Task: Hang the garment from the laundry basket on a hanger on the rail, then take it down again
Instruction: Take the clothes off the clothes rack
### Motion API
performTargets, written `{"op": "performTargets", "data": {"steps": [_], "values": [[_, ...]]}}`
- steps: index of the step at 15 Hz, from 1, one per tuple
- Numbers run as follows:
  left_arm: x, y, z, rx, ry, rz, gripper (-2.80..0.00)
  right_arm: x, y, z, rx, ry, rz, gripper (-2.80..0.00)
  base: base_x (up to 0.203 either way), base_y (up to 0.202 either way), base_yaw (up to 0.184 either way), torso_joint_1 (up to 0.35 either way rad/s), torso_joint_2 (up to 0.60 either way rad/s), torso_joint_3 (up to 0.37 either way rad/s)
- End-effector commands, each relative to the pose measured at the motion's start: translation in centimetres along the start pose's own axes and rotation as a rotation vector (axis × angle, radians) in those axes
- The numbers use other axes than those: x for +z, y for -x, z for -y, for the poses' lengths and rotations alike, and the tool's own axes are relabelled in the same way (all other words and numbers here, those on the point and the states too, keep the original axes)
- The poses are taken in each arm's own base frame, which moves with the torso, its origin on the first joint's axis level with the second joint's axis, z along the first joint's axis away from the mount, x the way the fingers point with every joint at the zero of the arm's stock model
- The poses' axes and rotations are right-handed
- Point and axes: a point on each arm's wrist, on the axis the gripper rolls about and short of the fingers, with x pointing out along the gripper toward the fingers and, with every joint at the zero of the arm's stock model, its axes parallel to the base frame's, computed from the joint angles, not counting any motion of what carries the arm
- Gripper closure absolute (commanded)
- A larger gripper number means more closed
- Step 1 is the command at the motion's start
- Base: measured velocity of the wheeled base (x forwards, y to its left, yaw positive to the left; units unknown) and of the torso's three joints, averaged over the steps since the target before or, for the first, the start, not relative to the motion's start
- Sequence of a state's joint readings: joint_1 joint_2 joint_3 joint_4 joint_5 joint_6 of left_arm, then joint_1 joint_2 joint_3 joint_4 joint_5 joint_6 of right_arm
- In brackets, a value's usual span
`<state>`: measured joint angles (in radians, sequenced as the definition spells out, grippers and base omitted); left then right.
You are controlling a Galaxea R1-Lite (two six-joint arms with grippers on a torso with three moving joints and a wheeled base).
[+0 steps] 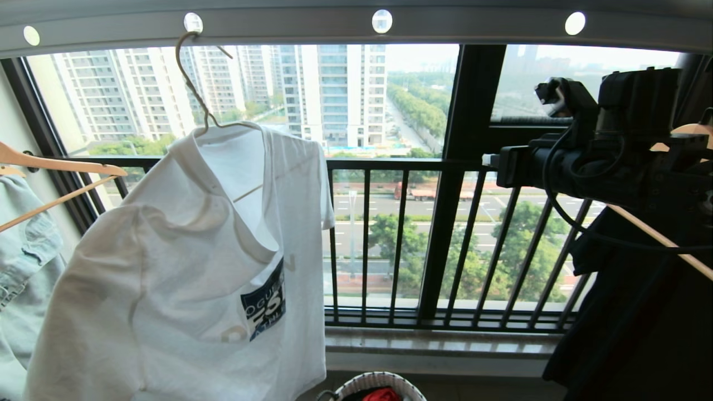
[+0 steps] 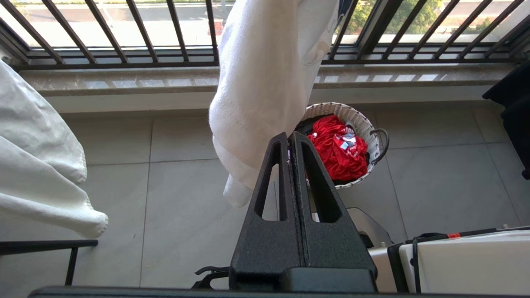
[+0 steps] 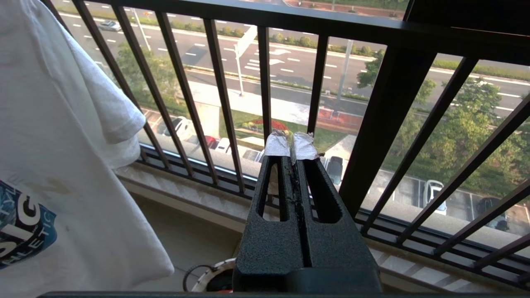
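Observation:
The garment (image 1: 184,267), a white T-shirt with a navy chest graphic, hangs crookedly on the thin wire hanger (image 1: 192,83). The hanger's hook sits in a hole of the grey rail (image 1: 473,25) overhead. In the left wrist view my left gripper (image 2: 288,134) is shut at the garment's (image 2: 265,82) lower edge, with a thin sliver of white cloth between its tips. It does not show in the head view. My right gripper (image 3: 291,145) is shut and empty, held level at the right (image 1: 493,161), apart from the shirt (image 3: 54,145). The laundry basket (image 2: 364,124) stands on the floor below.
A red garment (image 2: 337,151) lies in the basket. A pale denim piece (image 1: 22,250) hangs on a wooden hanger (image 1: 55,164) at the left, a dark garment (image 1: 629,323) at the right. The black window railing (image 1: 401,239) and stone sill (image 1: 440,342) lie ahead.

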<state>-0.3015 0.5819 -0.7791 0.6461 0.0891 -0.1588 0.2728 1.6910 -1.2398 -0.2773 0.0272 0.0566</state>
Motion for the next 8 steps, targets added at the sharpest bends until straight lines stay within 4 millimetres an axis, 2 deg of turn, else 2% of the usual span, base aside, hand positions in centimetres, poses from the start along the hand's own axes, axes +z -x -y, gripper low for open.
{"op": "performTargets", "data": {"steps": [1,3,4,8], "values": [[-0.6,0.4,-0.2,0.018,0.014,0.017,0.0,-0.1,-0.1,0.0,0.001,0.0,-0.003,0.0,0.0,0.0,0.0,0.0,0.0,0.0],[-0.1,0.1,-0.2,0.058,0.011,0.012,0.0,-0.1,-0.2,0.0,0.002,0.0,-0.004,0.0,0.0,0.0,0.0,0.0,0.0,0.0],[0.5,0.1,-0.1,0.062,0.01,0.015,-2.8,-0.2,-0.2,0.0,0.002,0.0,-0.005,0.0,0.0,0.0,0.0,0.0,0.0,0.0],[3.0,-0.7,0.4,0.09,-0.034,0.001,-2.8,-0.2,-0.4,0.0,0.003,0.0,-0.008,0.0,0.0,0.0,0.0,0.0,0.0,0.0]]}}
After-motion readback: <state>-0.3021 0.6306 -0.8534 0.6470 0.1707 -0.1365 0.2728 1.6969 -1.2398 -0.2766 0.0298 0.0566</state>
